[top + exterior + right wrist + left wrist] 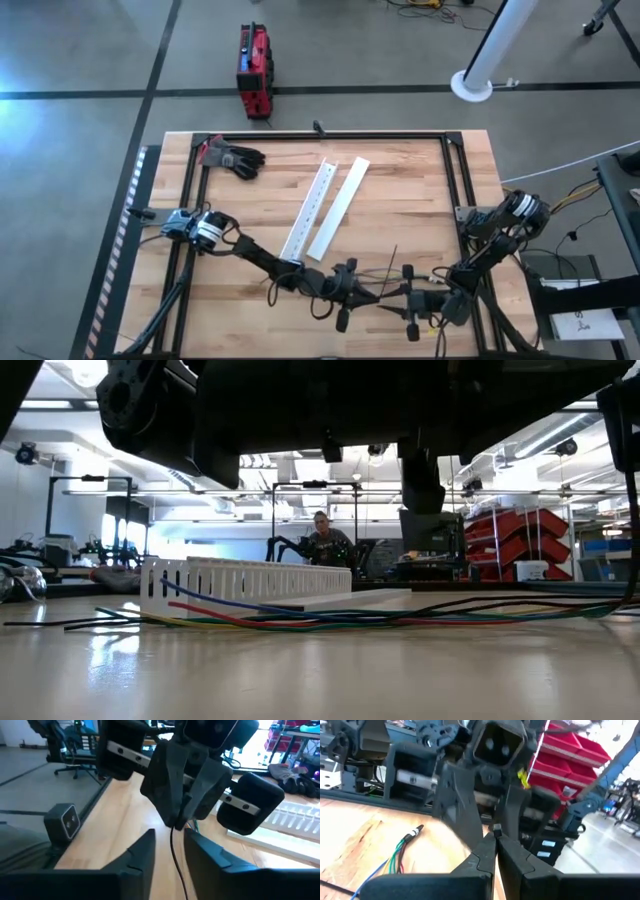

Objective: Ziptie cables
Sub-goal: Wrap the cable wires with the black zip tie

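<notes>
Cables (385,272) lie on the wooden table (400,200), near its front edge, between the two robot arms. They are thin wires. In the low view they (300,618) stretch flat across the table in blue, red, green, yellow and dark colours. In the left wrist view some of them (400,852) end in one small dark tip.

Both arms reach in toward the middle and meet over the wires. The left hand (345,285) has its two fingers (485,855) pressed together, with something very thin pinched at the tips. It is too small to tell what it is. The right hand (412,298) faces it, very close. Its fingers (145,850) are apart, and a thin dark strand (176,852) hangs down between them without touching them.

Two long white strips (325,208), one with slots, lie side by side, farther back on the table, away from the hands. A dark glove (235,158) lies near the back left corner. A red box (253,70) stands on the floor behind the table. A person (325,538) is far off in the room.
</notes>
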Robot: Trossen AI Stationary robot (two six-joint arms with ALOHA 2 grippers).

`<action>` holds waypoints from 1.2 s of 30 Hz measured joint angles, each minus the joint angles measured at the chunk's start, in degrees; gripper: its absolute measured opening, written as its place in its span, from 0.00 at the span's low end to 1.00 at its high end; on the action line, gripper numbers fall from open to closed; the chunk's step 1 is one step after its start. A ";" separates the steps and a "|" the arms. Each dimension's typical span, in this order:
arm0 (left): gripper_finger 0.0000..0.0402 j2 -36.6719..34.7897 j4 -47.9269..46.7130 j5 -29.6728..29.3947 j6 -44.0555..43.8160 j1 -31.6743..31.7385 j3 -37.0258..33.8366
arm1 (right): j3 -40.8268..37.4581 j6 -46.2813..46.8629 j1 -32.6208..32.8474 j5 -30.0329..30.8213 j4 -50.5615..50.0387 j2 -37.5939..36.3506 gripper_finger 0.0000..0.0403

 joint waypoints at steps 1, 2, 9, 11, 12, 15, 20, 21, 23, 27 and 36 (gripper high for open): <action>0.00 -0.10 -0.39 0.01 0.68 -0.20 -0.02 | 0.03 -0.64 0.41 0.00 -0.19 -0.66 0.27; 0.00 -0.28 -0.77 0.01 1.48 -0.47 -0.02 | 0.16 -1.55 0.98 0.00 -0.21 -1.44 0.30; 0.00 -0.89 -4.91 0.03 3.77 -2.16 -0.07 | 1.55 5.04 5.33 -0.02 -18.12 -11.22 0.36; 0.00 -1.26 -5.70 0.05 4.31 -2.60 -0.07 | 2.70 15.25 5.35 -0.05 -30.90 -14.14 0.36; 0.00 -1.43 -5.86 0.06 4.34 -2.79 -0.07 | 3.48 20.95 5.31 -0.31 -37.70 -15.12 0.35; 0.00 -1.53 -6.72 0.20 4.35 -3.31 -0.07 | 6.14 41.60 4.90 -0.73 -60.95 -16.96 0.33; 0.00 -1.53 -10.31 1.56 4.37 -3.63 -0.07 | 9.49 78.42 2.13 -5.61 -91.59 -16.78 0.29; 0.00 -1.53 -10.82 1.59 4.37 -3.63 -0.07 | 9.51 83.60 1.20 -7.65 -94.33 -16.58 0.28; 0.00 -1.53 -11.49 1.61 4.38 -3.65 -0.07 | 9.07 85.78 -0.90 -11.81 -95.18 -16.39 0.27; 0.00 -1.53 -12.50 1.59 4.97 -3.65 -0.07 | 8.85 77.92 -5.01 -18.86 -90.60 -14.69 0.23; 0.00 -1.48 -20.28 1.59 5.63 -4.05 -0.07 | 9.31 68.40 -14.42 -26.24 -86.30 -8.08 0.08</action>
